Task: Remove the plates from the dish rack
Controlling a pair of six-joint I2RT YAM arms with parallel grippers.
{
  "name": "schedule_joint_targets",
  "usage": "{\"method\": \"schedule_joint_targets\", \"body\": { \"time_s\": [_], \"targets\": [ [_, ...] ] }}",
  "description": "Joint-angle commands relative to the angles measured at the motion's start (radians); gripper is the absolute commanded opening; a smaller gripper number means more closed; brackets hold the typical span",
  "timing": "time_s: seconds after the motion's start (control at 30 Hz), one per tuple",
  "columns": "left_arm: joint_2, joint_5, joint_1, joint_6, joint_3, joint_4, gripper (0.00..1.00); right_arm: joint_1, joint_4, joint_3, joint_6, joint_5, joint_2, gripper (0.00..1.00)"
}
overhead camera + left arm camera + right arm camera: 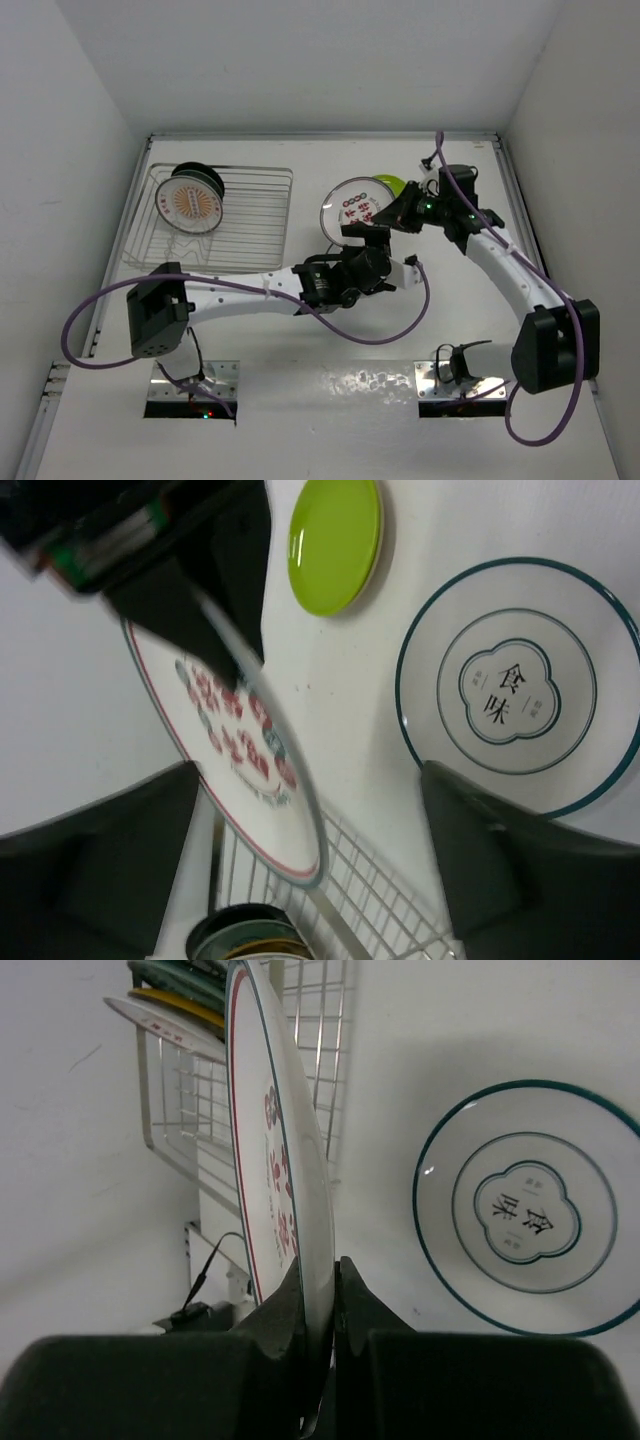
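Note:
My right gripper [395, 215] [322, 1265] is shut on the rim of the white plate with red dots [355, 210] [280, 1160] and holds it on edge above the table, right of the dish rack [250, 215]. My left gripper [365, 242] [310, 780] is open, its jaws wide on either side of that plate's [235, 760] lower edge, not touching it. The lime green plate [392, 185] [335, 545] lies flat on the table behind. In the rack stand the white plate with orange centre [190, 205], a black one [205, 175] and others [245, 935].
A white plate with a teal rim and a printed centre [520, 690] [530, 1205] lies flat on the table under the grippers. White walls close in the table on the left, back and right. Purple cables [385, 335] loop off both arms.

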Motion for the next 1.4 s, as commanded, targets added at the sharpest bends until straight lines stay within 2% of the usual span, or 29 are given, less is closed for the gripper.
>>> {"method": "schedule_joint_targets", "body": {
  "time_s": [0.0, 0.07, 0.2, 0.4, 0.47, 0.5, 0.63, 0.67, 0.7, 0.77, 0.8, 0.9, 0.93, 1.0, 1.07, 1.23, 1.37],
  "targets": [
    [-0.044, -0.072, 0.0, -0.067, 0.046, 0.046, 0.99, -0.054, 0.069, -0.033, -0.016, 0.06, -0.045, 0.0],
    [-0.074, -0.08, 0.0, -0.117, 0.046, 0.009, 1.0, -0.083, 0.088, -0.079, -0.025, 0.075, -0.048, 0.0],
    [-0.175, -0.137, 0.0, -0.329, 0.04, -0.066, 1.0, -0.126, 0.142, -0.168, -0.064, 0.064, -0.034, 0.0],
    [-0.404, -0.28, 0.044, -0.669, -0.037, -0.027, 1.0, -0.12, 0.218, -0.274, -0.107, 0.017, 0.029, 0.0],
    [-0.438, -0.292, 0.131, -0.784, -0.003, -0.109, 1.0, -0.108, 0.206, -0.292, -0.134, 0.018, 0.049, 0.0],
    [-0.444, -0.287, 0.165, -0.906, 0.014, -0.147, 1.0, -0.091, 0.198, -0.297, -0.147, 0.029, 0.05, 0.0],
    [-0.469, -0.275, 0.351, -1.101, 0.063, -0.292, 1.0, -0.043, 0.104, -0.299, -0.243, 0.107, 0.049, 0.04],
    [-0.467, -0.261, 0.383, -1.164, 0.068, -0.313, 1.0, -0.03, 0.087, -0.294, -0.26, 0.122, 0.05, 0.07],
    [-0.466, -0.241, 0.412, -1.189, 0.072, -0.33, 1.0, -0.023, 0.068, -0.288, -0.281, 0.139, 0.055, 0.19],
    [-0.458, -0.157, 0.512, -1.253, 0.075, -0.359, 1.0, -0.002, 0.021, -0.26, -0.303, 0.178, 0.064, 0.38],
    [-0.453, -0.128, 0.543, -1.27, 0.075, -0.367, 1.0, 0.007, -0.007, -0.242, -0.334, 0.198, 0.067, 0.52],
    [-0.432, -0.03, 0.644, -1.316, 0.072, -0.378, 1.0, 0.066, -0.153, -0.136, -0.407, 0.342, 0.092, 0.72],
    [-0.423, 0.01, 0.679, -1.324, 0.074, -0.376, 1.0, 0.079, -0.218, -0.086, -0.418, 0.409, 0.101, 0.83],
    [-0.416, 0.035, 0.722, -1.338, 0.069, -0.36, 1.0, 0.119, -0.298, -0.015, -0.449, 0.48, 0.133, 0.98],
    [-0.41, 0.073, 0.764, -1.367, 0.068, -0.347, 1.0, 0.151, -0.319, 0.011, -0.457, 0.521, 0.152, 0.99],
    [-0.387, 0.287, 0.967, -1.454, 0.028, -0.268, 1.0, 0.17, -0.294, 0.037, -0.443, 0.436, 0.222, 0.99],
    [-0.363, 0.3, 1.028, -1.468, 0.034, -0.254, 1.0, 0.169, -0.302, 0.025, -0.434, 0.503, 0.192, 0.99]
  ]
}}
